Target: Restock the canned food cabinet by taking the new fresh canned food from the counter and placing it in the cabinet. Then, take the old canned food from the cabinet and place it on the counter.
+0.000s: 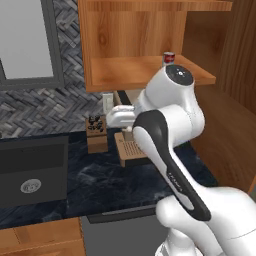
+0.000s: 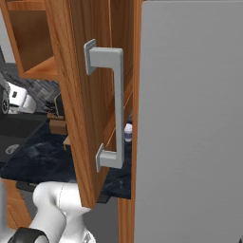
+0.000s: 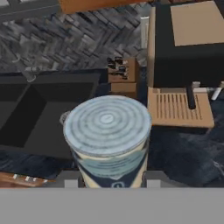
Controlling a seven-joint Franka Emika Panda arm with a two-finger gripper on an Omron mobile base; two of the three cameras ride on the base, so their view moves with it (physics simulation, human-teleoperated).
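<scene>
So the old canned food (image 3: 108, 142) sits right between the jaws in the hand view, upright, ribbed silvery top facing the camera, and the jaws are pinching it from both sides down near its base. It's held up above the counter (image 3: 183, 153), not touching it. Past the jaws there's a wooden knife block (image 3: 123, 78) and a slatted wooden tray (image 3: 178, 107). The new fresh canned food (image 1: 168, 59) is up on the cabinet (image 1: 135, 70) shelf.

Base cameras behind; hand camera near counter (image 3: 183, 148).
</scene>
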